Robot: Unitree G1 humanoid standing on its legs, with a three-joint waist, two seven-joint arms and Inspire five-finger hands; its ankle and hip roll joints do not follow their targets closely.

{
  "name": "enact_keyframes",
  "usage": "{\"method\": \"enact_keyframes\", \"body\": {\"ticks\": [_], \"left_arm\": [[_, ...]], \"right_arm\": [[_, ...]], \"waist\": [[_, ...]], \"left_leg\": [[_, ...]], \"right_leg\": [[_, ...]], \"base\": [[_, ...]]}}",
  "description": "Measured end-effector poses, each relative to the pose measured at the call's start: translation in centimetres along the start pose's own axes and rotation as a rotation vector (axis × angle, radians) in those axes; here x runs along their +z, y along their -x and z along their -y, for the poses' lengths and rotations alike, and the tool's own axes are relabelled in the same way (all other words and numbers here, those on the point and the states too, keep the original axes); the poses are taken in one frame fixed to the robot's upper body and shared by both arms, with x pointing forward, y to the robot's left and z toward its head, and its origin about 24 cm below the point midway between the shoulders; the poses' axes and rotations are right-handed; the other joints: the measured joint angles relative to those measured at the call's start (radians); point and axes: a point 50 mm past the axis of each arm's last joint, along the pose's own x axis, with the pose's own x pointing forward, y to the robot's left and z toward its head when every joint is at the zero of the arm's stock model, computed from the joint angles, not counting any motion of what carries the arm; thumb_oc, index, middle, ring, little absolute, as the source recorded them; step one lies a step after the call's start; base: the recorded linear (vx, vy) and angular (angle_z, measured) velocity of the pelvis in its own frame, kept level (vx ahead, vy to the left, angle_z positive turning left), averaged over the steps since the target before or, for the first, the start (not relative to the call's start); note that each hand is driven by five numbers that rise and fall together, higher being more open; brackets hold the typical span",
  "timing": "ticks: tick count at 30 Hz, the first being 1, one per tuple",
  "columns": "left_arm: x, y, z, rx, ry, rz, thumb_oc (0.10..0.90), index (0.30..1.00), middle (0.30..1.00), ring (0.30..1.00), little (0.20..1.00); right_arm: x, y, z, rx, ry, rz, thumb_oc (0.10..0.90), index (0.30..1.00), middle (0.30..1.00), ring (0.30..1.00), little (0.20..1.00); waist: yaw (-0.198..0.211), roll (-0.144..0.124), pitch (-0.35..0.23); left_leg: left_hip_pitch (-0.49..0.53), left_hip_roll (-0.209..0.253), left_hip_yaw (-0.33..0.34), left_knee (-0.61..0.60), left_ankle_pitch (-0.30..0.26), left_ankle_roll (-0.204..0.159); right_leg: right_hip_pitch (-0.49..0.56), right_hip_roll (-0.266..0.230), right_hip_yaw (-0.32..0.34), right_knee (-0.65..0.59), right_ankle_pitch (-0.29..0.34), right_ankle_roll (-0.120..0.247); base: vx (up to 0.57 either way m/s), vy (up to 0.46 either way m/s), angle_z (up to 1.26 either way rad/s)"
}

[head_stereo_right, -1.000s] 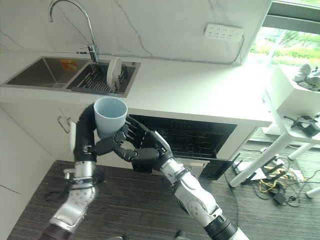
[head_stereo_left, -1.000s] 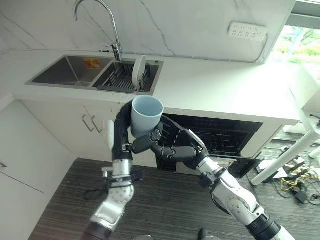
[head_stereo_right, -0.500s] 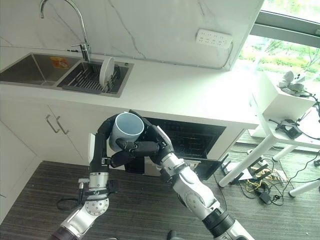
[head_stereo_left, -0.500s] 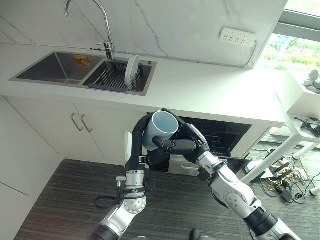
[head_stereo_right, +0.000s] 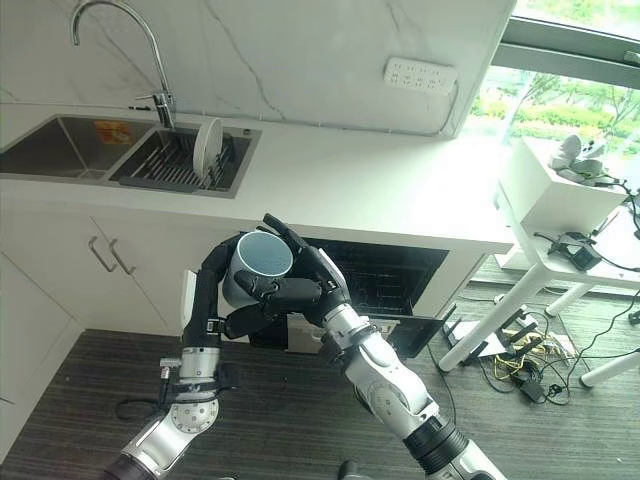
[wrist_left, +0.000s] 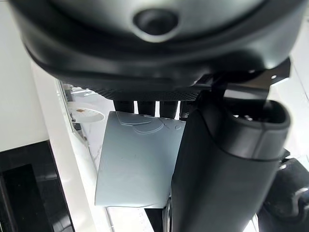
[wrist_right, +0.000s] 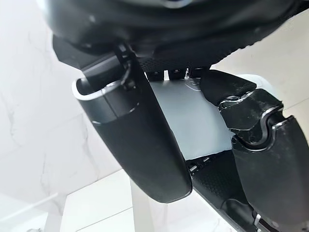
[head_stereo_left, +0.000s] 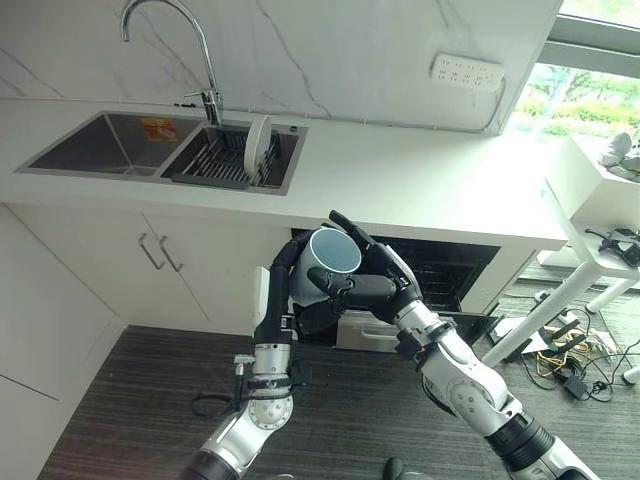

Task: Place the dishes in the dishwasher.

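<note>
Mug (head_stereo_left: 322,263) gripped by left hand (head_stereo_left: 296,300), right hand (head_stereo_left: 372,290) open around it

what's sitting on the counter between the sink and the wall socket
Nothing: in the left eye view the white counter is bare between the sink and the wall socket.

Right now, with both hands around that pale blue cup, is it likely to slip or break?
The cup looks smooth and glazed, so probably slippery; the left hand and right hand are both around it, which should help. It seems stiff and likely ceramic, so a drop onto the floor might chip it. Its round body may roll if laid sideways.
</note>
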Motion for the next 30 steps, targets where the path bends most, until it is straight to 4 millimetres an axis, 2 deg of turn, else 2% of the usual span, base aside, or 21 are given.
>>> {"method": "enact_keyframes", "body": {"ticks": [20,30], "left_arm": [[-0.6,0.4,-0.1,0.008,-0.007,-0.001,0.400,0.300,0.300,0.300,0.300],[-1.0,0.8,-0.2,0.015,-0.011,-0.003,0.400,0.300,0.300,0.300,0.300]], "right_arm": [[-0.6,-0.1,0.2,0.006,-0.009,-0.018,0.800,0.900,0.900,0.900,0.900],[-1.1,-0.1,0.2,0.013,-0.019,-0.032,0.800,0.900,0.900,0.900,0.900]], "waist": [[0.000,0.000,-0.003],[0.000,-0.005,-0.014]], "left_leg": [[-0.011,0.001,0.000,0.030,-0.003,-0.001],[-0.023,0.003,0.001,0.059,-0.025,0.005]], "right_leg": [[-0.003,-0.005,-0.006,-0.001,0.007,0.000],[-0.005,-0.008,-0.006,-0.002,0.008,0.003]], "base": [[0.00,0.000,0.00],[0.00,-0.001,-0.01]]}}
